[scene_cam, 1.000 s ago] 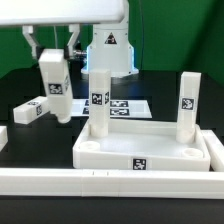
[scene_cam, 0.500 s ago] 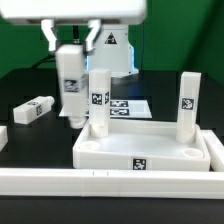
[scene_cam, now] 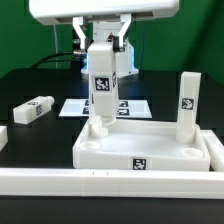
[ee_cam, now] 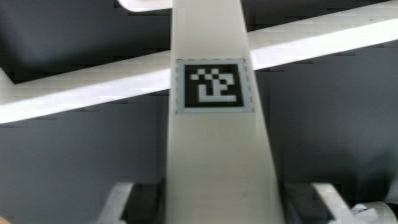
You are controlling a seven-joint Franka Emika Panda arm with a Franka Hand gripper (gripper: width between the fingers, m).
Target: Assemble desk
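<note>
- While the gripper (scene_cam: 103,48) clamps it, jaws partly closed on its flat sides, the leg (scene_cam: 100,90) stands upright over the top's (scene_cam: 115,153) far corner, on the exterior view's left; seated or not, I cannot tell.
- Probably light, stiff, slick plastic: grip flat opposite faces near the upper end.
- Square white prism, tagged; rimmed top; another leg (scene_cam: 187,105) upright, a third leg (scene_cam: 35,108) lying on the black table (scene_cam: 30,140).

Broad white boxy wrist housing (scene_cam: 100,8); slim jaws, apparently pale grey, dark-edged.
</note>
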